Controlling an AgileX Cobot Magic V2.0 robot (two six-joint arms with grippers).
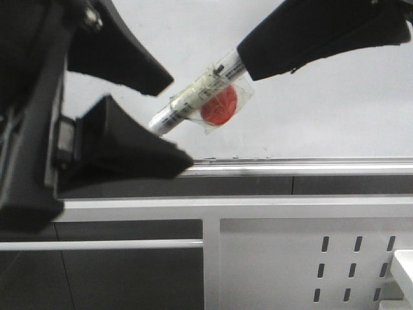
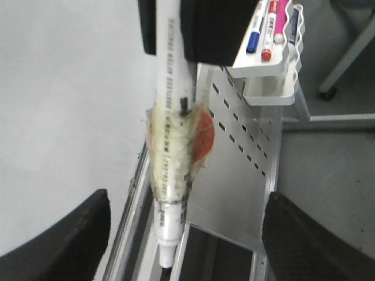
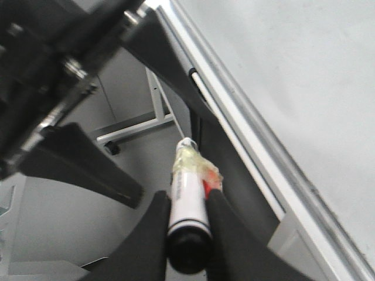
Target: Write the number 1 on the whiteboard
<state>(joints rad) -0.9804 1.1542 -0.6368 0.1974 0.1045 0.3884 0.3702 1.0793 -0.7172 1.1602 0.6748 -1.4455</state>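
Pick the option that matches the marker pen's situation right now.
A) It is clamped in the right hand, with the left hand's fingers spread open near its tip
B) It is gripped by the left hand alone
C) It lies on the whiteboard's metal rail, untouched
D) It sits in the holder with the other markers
A: the right hand pinches the marker pen at its capped end, while the left hand gapes open around its tip.

Grey floor (image 2: 345, 175) under even light. White metal panel with slotted holes (image 1: 310, 258) below the rail. White tray (image 2: 275, 64) holding coloured markers; castor-footed frame leg (image 3: 132, 126) beyond
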